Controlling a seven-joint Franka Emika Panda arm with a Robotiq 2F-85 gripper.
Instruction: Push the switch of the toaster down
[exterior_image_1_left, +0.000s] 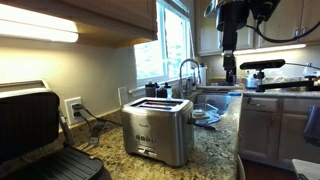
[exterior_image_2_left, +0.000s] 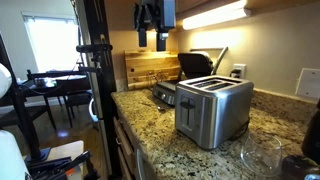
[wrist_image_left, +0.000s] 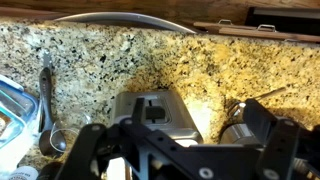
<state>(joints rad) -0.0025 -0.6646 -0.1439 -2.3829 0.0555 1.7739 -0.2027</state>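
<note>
The brushed-steel two-slot toaster (exterior_image_1_left: 157, 130) stands on the granite counter and shows in both exterior views (exterior_image_2_left: 212, 108). In the wrist view I look down on the toaster's end (wrist_image_left: 140, 118), where a dark switch lever (wrist_image_left: 155, 112) sits in its slot. My gripper (exterior_image_2_left: 152, 40) hangs well above the counter, high over the toaster's end and apart from it. It also shows at the top of an exterior view (exterior_image_1_left: 229, 68). Its fingers are spread and empty, and in the wrist view the gripper (wrist_image_left: 175, 128) frames the toaster end.
A black-and-silver grill press (exterior_image_1_left: 30, 130) stands beside the toaster, also seen behind it (exterior_image_2_left: 192, 68). A sink faucet (exterior_image_1_left: 188, 70), a wooden cutting board (exterior_image_2_left: 148, 66), a clear glass (exterior_image_2_left: 262, 155) and a metal scoop (wrist_image_left: 46, 105) are on or near the counter. A camera tripod (exterior_image_2_left: 88, 70) stands by the counter edge.
</note>
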